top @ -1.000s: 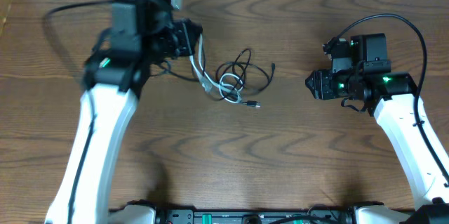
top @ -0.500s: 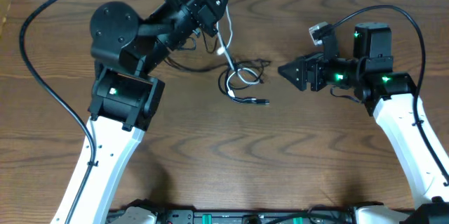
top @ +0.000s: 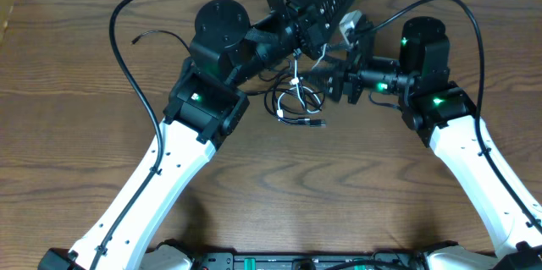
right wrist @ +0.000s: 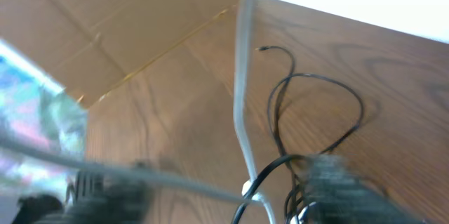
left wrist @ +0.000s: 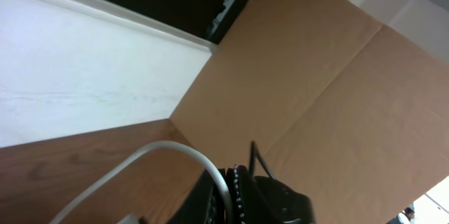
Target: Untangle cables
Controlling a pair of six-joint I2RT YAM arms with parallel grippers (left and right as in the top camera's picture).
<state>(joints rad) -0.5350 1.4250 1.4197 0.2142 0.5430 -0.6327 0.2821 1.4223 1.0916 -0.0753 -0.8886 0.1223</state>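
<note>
Left gripper (top: 318,13): raised at upper centre of the overhead view, above the tangle. Jaws shut; its own camera shows the fingers.
White cable (right wrist: 242,90): stands as a near-upright strand in mid-frame of the right wrist view. Judged hung from the left arm so that it lifts out of the loops.
Black cable (top: 286,106): loose loops lying on the table (top: 254,194) at centre, still crossed with the white one at its foot.
Right gripper (top: 332,84): just right of the tangle, level with the strand. Fingers blurred but appear spread wide, gripping nothing. Judged placed to take the white strand.
Containers: none seen. The cardboard panel (left wrist: 337,76) holds nothing visible.
</note>
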